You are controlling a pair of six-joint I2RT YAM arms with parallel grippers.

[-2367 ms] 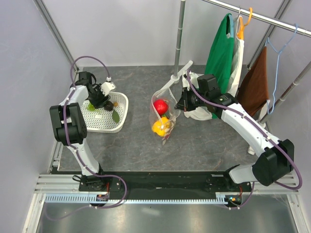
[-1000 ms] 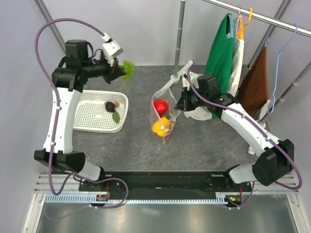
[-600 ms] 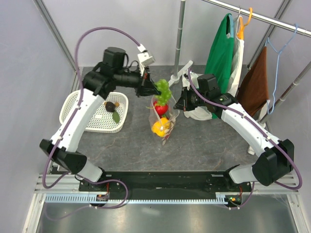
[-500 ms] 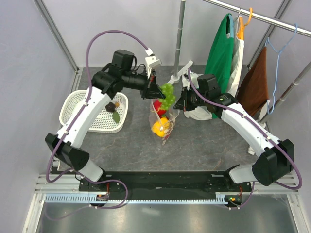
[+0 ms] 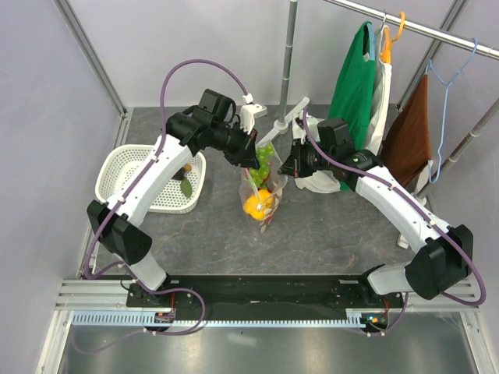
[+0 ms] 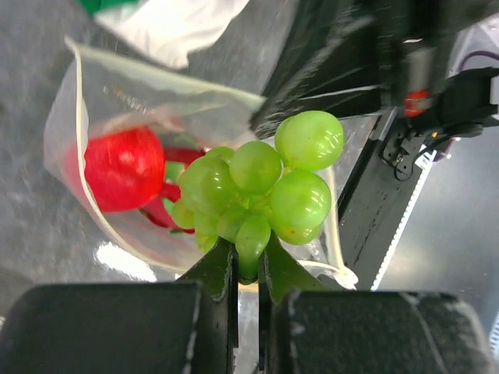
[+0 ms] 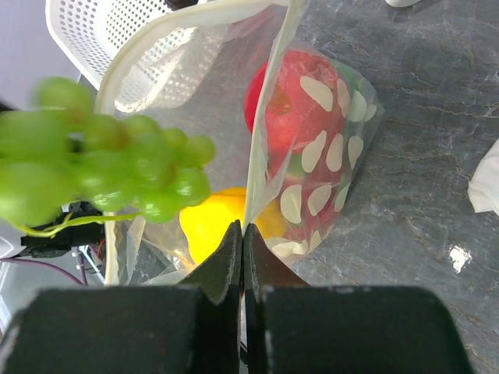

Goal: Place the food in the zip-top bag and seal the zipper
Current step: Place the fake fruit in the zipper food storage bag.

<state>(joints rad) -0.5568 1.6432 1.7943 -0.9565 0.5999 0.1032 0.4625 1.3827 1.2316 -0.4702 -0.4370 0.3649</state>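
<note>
I've got my right hand (image 7: 242,236) pinching the bag (image 7: 331,167) rim so its mouth stands open. My left hand (image 6: 248,263) grips the grapes (image 6: 261,187) by the stem, right above that mouth for a clean drop.

Left of bag (image 7: 335,117), apart: basket (image 5: 156,199); over bag mouth: grape bunch (image 5: 265,159); inside bag: two fruits (image 5: 257,205)

**Robotics lab cell**

A left arm (image 5: 148,179) and a right arm (image 5: 398,206) trailing purple cables (image 5: 199,65) are bolted to a black base rail (image 5: 265,292) at the near edge of a grey marbled bench (image 5: 327,238). Pale panels (image 5: 39,140) and aluminium posts (image 5: 90,48) box it in; a clothes rail (image 5: 421,29) with hung garments (image 5: 355,78) stands beyond the right arm.
</note>
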